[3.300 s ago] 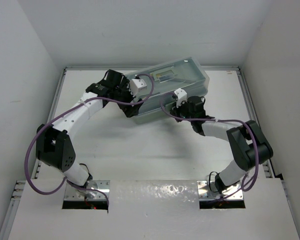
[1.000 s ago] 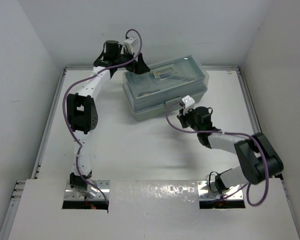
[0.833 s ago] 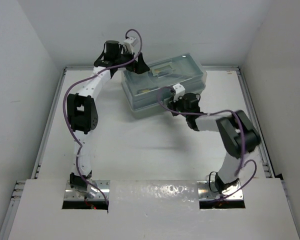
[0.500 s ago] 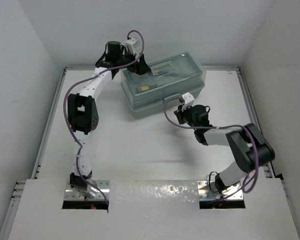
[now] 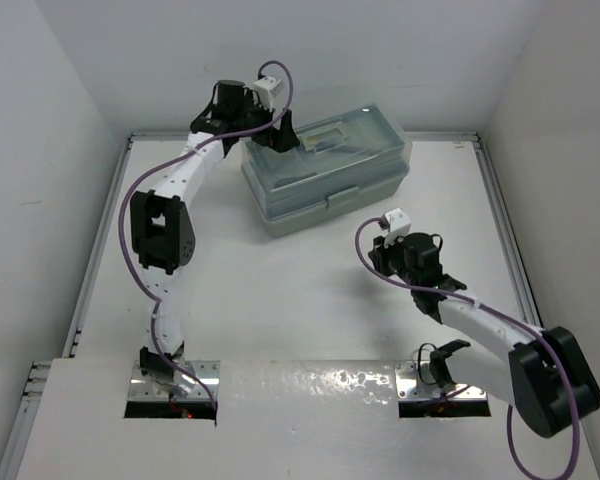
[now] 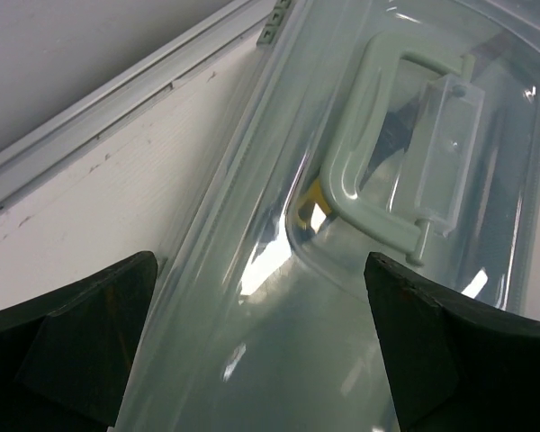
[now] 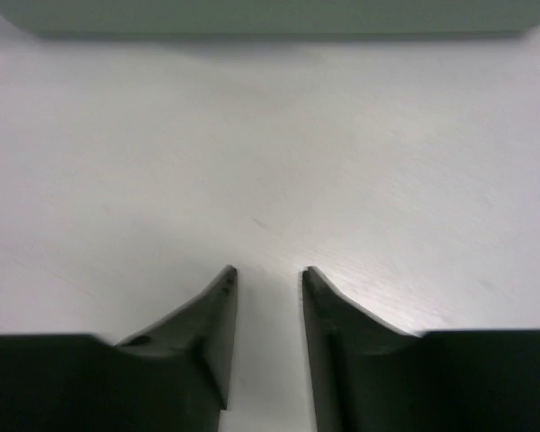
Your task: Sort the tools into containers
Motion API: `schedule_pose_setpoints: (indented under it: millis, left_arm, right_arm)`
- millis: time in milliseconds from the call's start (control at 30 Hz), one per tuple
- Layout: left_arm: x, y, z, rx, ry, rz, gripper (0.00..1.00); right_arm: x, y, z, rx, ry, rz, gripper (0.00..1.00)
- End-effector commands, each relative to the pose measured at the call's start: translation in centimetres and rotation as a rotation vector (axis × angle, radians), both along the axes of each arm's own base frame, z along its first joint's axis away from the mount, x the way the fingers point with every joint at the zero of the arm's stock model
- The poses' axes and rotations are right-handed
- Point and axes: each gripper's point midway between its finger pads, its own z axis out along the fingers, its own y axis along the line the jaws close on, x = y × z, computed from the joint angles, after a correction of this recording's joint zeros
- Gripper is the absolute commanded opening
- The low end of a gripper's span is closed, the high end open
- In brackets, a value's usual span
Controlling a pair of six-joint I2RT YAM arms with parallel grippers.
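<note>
The sage-green toolbox [image 5: 315,205] stands at the back middle of the table with its translucent lid [image 5: 330,160] down over the containers. Of the tools, only a bit of yellow [image 6: 310,196] shows through the lid beside the lid handle [image 6: 378,153]. My left gripper [image 5: 275,138] hovers over the box's far left corner, open wide, with the lid below its jaws [image 6: 259,261]. My right gripper [image 5: 380,252] sits low over bare table in front of the box. It [image 7: 268,272] is slightly open with nothing between its fingers.
The box's front wall [image 7: 270,16] runs along the top of the right wrist view. A raised rail [image 6: 117,90] borders the table's back edge next to the box. White walls enclose the table on three sides, with side rails [image 5: 505,230] along its edges.
My right arm has pulled back from the box's front toward the near right, and its jaws have gone from shut to slightly open. The left gripper stays at the box's far corner.
</note>
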Motion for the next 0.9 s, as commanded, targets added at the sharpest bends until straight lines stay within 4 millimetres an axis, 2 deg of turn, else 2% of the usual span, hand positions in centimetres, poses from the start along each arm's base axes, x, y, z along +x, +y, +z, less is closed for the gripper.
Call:
schedule_pose_setpoints:
  millis: [0, 33, 100, 133, 167, 200, 233, 267, 300, 333, 367, 400, 467, 500, 533, 567, 600, 633, 667, 733, 767, 833, 867]
  left_arm:
    - [-2.3, 2.3, 5.7, 0.049, -0.061, 0.050, 0.97]
    - [-2.7, 3.0, 7.6, 0.051, -0.095, 0.073, 0.97]
    - [-3.0, 4.8, 8.8, 0.067, -0.113, 0.121, 0.97]
    - [-3.9, 5.7, 10.7, 0.063, -0.142, 0.136, 0.97]
    - [-4.0, 7.3, 11.3, 0.064, -0.148, 0.164, 0.98]
    - [-4.6, 8.2, 10.8, 0.068, -0.133, 0.176, 0.98]
    - [-5.7, 9.3, 12.6, 0.061, -0.162, 0.191, 0.98]
    - [-6.1, 11.0, 12.8, 0.066, -0.166, 0.211, 0.98]
    - [-7.4, 12.0, 12.8, 0.073, -0.163, 0.224, 0.99]
    - [-8.1, 13.0, 12.6, 0.084, -0.159, 0.238, 0.99]
    - [-8.4, 14.9, 12.4, 0.111, -0.168, 0.269, 0.99]
    - [-9.8, 15.7, 11.3, 0.129, -0.152, 0.285, 0.99]
    - [-10.9, 17.4, 9.8, 0.188, -0.153, 0.329, 0.99]
    - [-11.7, 18.9, 6.8, 0.218, -0.106, 0.363, 1.00]
    - [-12.8, 19.6, 6.7, 0.246, -0.125, 0.382, 1.00]
    - [-13.4, 20.6, 5.7, 0.273, -0.112, 0.421, 1.00]
    - [-14.7, 21.0, 3.3, 0.293, -0.074, 0.433, 1.00]
    - [-15.4, 21.2, 2.1, 0.298, -0.049, 0.451, 1.00]
    - [-16.3, 21.6, -0.5, 0.314, -0.002, 0.469, 1.00]
    - [-17.1, 22.1, -1.9, 0.309, 0.020, 0.520, 1.00]
    - [-17.9, 22.4, -4.2, 0.317, 0.062, 0.541, 1.00]
    - [-17.5, 23.2, -4.7, 0.301, 0.030, 0.625, 1.00]
    - [-18.5, 23.6, -7.0, 0.312, 0.066, 0.646, 1.00]
  right_arm:
    - [-1.7, -3.8, -1.9, -0.071, 0.092, -0.174, 0.38]
    - [-1.9, -4.4, -1.4, -0.064, 0.078, -0.202, 0.45]
    - [-2.8, -5.7, -2.0, -0.074, 0.117, -0.260, 0.63]
    - [-2.9, -6.4, -1.7, -0.075, 0.111, -0.290, 0.66]
    - [-3.1, -7.0, -1.8, -0.075, 0.123, -0.315, 0.69]
    - [-3.7, -7.9, -2.5, -0.079, 0.164, -0.356, 0.80]
    - [-3.9, -8.4, -2.6, -0.076, 0.173, -0.377, 0.85]
    - [-4.1, -8.8, -2.6, -0.069, 0.179, -0.391, 0.90]
    - [-4.5, -9.6, -3.1, -0.064, 0.203, -0.432, 0.99]
    - [-4.7, -10.0, -3.2, -0.065, 0.212, -0.449, 0.99]
    - [-4.8, -10.6, -3.2, -0.066, 0.217, -0.470, 0.99]
    - [-5.1, -10.9, -3.4, -0.081, 0.228, -0.483, 0.99]
    - [-5.3, -11.8, -3.1, -0.099, 0.209, -0.520, 0.99]
    - [-5.6, -12.2, -3.2, -0.115, 0.206, -0.532, 0.99]
    - [-5.7, -12.6, -3.1, -0.126, 0.195, -0.548, 0.99]
    - [-5.8, -13.4, -2.9, -0.147, 0.173, -0.586, 0.99]
    - [-6.0, -13.9, -2.7, -0.155, 0.146, -0.602, 0.99]
    - [-6.1, -14.4, -2.5, -0.159, 0.129, -0.628, 0.99]
    - [-6.3, -15.0, -2.2, -0.172, 0.113, -0.658, 0.99]
    - [-6.3, -15.3, -1.8, -0.143, 0.066, -0.685, 0.99]
    - [-6.2, -15.4, -1.6, -0.123, 0.047, -0.700, 0.99]
    - [-5.9, -15.4, -1.2, -0.084, -0.003, -0.712, 0.99]
    - [-5.9, -15.4, -1.0, -0.072, -0.018, -0.720, 0.99]
